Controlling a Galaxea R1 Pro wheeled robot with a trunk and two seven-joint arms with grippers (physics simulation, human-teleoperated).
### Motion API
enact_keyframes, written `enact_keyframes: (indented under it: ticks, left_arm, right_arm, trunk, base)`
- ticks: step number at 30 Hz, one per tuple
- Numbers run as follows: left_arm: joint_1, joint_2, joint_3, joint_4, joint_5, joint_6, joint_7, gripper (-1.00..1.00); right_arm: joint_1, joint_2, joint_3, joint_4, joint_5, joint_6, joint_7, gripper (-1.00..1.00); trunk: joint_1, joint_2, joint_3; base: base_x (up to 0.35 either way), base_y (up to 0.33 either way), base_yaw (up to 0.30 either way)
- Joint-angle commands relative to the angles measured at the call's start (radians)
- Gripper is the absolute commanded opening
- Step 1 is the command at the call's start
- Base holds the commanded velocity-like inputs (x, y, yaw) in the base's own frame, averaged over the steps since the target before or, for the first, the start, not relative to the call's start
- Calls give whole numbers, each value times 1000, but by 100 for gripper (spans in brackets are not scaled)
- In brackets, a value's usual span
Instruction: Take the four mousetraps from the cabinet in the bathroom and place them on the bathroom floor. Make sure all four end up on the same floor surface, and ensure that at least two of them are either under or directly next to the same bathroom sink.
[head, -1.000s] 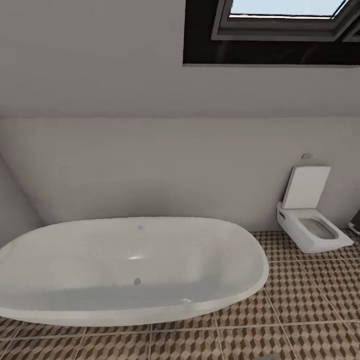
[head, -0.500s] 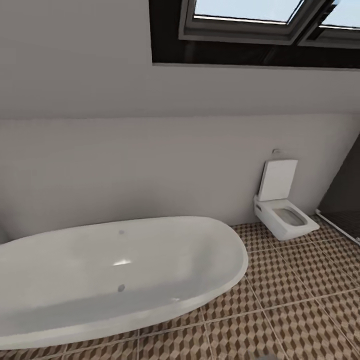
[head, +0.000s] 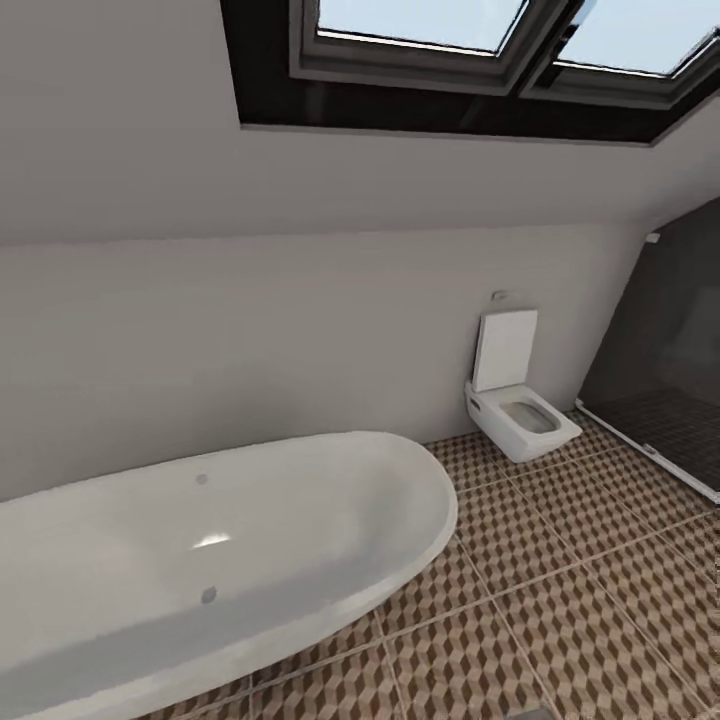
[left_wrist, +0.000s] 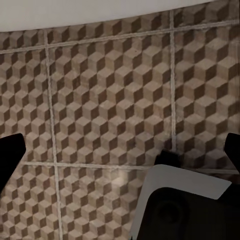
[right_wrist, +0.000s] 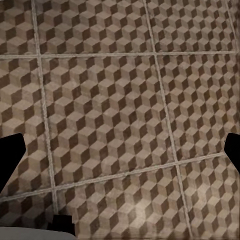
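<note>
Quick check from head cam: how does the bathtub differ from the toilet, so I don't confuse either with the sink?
The bathtub is long, rounded and oval; the toilet is small, square-edged and boxy. The bathtub sits low and open, nearest the camera; the toilet stands against the far wall with its lid raised upright. Both are plain white and rest on the cube-patterned floor.

A white rounded bathtub (head: 200, 560) stands at the near left against a pale grey wall (head: 250, 330). A white square toilet (head: 515, 405), lid raised, sits against that wall farther right, well apart from the tub. A dark-framed skylight (head: 470, 60) is set in the sloping ceiling above, and a dark glass shower enclosure (head: 665, 350) stands at the right.
</note>
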Motion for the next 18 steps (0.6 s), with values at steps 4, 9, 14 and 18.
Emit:
enact_keyframes:
  ticks: [4, 9, 14, 18]
  left_arm:
    - [-1, 0, -6, 2, 6, -4, 0, 100]
    - [-1, 0, -6, 2, 6, -4, 0, 100]
    - [-1, 0, -6, 2, 6, -4, 0, 100]
    - [-1, 0, -6, 1, 6, -4, 0, 100]
  right_arm:
    - [-1, 0, 8, 0, -8, -2, -2, 100]
    - [-1, 0, 8, 0, -8, -2, -2, 100]
    - [-1, 0, 8, 0, -8, -2, -2, 100]
    - [-1, 0, 8, 0, -8, -2, -2, 100]
  trunk:
    - [1, -2, -2]
    - [1, -2, 0]
    - [1, -2, 3]
    - [1, -2, 6]
  base:
    - [0, 0, -285]
    - [0, 0, -285]
    - [0, 0, -286]
    - [0, 0, -286]
